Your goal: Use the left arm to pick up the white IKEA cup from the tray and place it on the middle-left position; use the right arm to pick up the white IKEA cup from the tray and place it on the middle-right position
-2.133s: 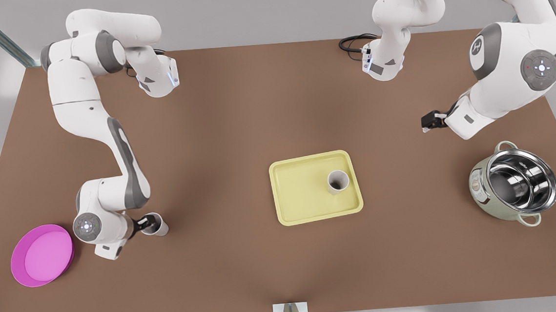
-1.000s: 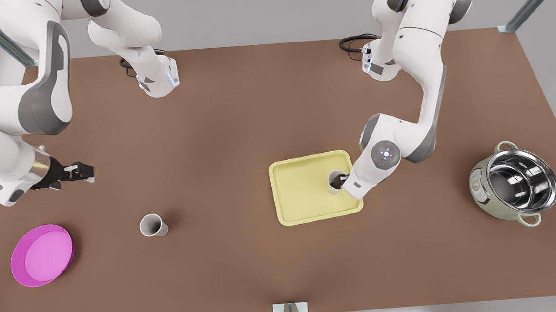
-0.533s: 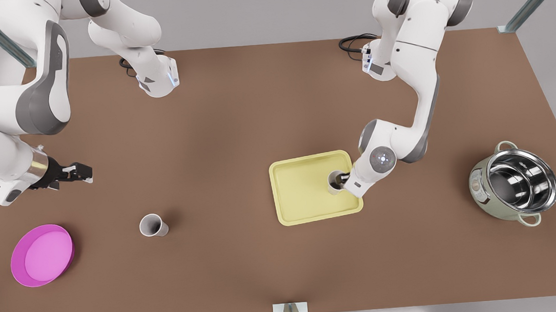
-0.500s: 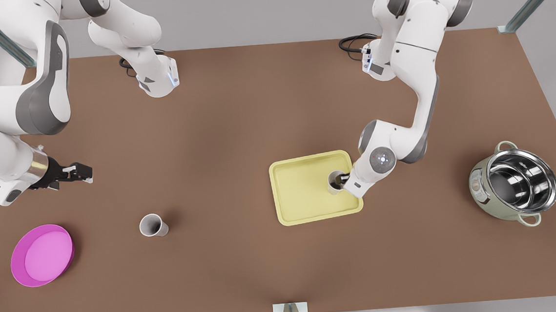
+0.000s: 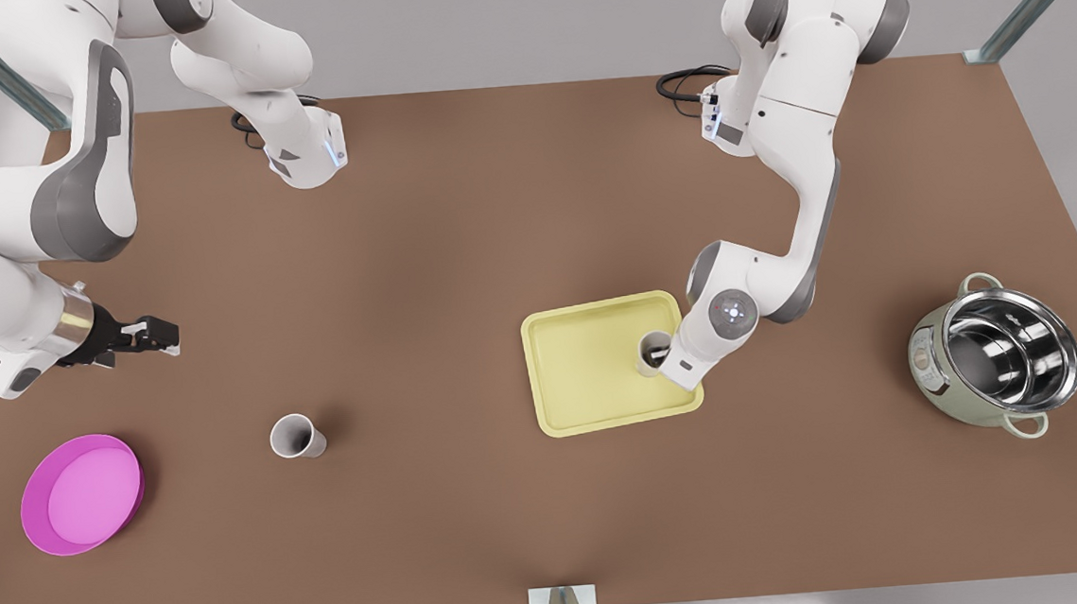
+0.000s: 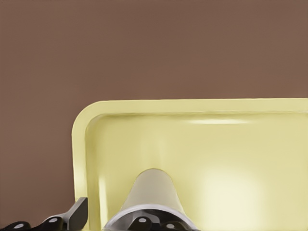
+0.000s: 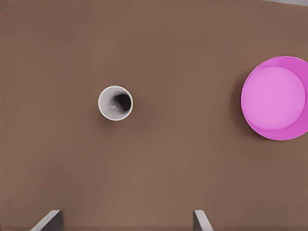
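Pale yellow tray (image 5: 583,403) near the middle of the bench (image 5: 458,232), with one white cup (image 5: 648,346) upright on it, close to the edge on the front view's right. Left gripper (image 5: 661,355) down at that cup's rim. In the left wrist view, fingers (image 6: 77,215) spread astride the cup wall: one outside with a strip of tray showing between it and the cup (image 6: 151,192), the other seemingly inside the mouth. Not yet clenched.

Second white cup (image 5: 294,437) already upright on bare bench, toward the front view's left, near the magenta plate (image 5: 83,493). Right gripper (image 5: 157,333) waiting well above it, fingers (image 7: 50,219) released and empty.

Risks from here, as judgement:
- Closing off-centre on the thin wall likely to tilt or skid the cup across the smooth tray.
- Pinching one wall only: prone to swinging or slipping on the lift.
- Lifting too low: liable to clip the tray's raised rim and topple the cup.
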